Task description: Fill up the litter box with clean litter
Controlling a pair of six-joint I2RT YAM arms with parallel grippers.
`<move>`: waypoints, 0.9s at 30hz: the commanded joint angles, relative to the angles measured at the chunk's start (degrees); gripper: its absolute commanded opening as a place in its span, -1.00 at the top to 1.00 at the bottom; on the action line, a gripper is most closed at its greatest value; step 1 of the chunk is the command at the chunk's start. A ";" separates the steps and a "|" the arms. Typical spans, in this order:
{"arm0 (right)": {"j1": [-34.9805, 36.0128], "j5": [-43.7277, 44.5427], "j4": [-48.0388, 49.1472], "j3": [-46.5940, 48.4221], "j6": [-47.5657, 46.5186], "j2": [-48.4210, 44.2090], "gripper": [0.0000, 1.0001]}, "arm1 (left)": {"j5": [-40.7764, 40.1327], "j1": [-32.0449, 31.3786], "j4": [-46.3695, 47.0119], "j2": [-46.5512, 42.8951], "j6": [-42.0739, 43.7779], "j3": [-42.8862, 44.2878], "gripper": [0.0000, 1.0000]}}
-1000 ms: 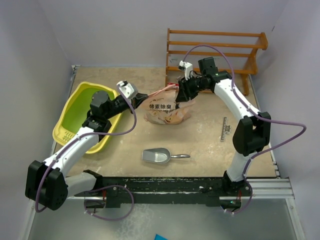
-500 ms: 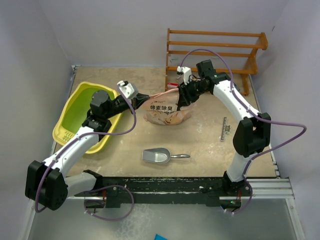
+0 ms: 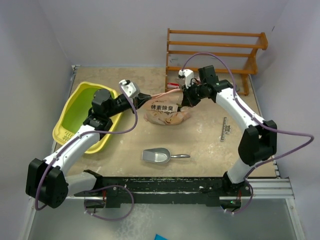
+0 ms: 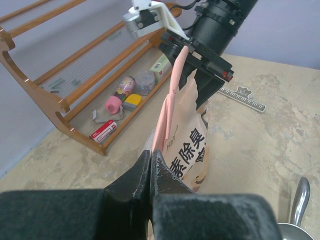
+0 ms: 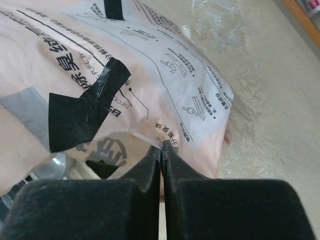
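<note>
The yellow litter box sits at the table's left, its inside greenish. A peach-pink bag with black text lies at the centre, its top edge stretched up between both grippers. My left gripper is shut on the bag's left top corner; in the left wrist view its jaws pinch the pink edge of the bag. My right gripper is shut on the bag's right side, and its jaws pinch a fold of the printed bag. The clean litter is hidden.
A silver scoop lies in front of the bag. A wooden rack with small items stands at the back right. A ruler lies on the right. The left arm crosses over the litter box's near rim.
The right gripper was open at the bag's top and has now shut on it. The right wrist has shifted slightly right. The left gripper keeps its hold.
</note>
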 commanded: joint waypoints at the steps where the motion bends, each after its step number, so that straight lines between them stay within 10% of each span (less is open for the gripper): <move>1: -0.15 9.11 13.53 -8.34 6.82 -8.06 1.00 | 1.05 -0.20 4.54 -0.53 -0.91 3.33 1.00; 27: -0.16 31.89 18.29 2.77 24.67 -6.67 1.00 | -2.05 -2.07 5.47 -5.77 3.00 2.15 1.00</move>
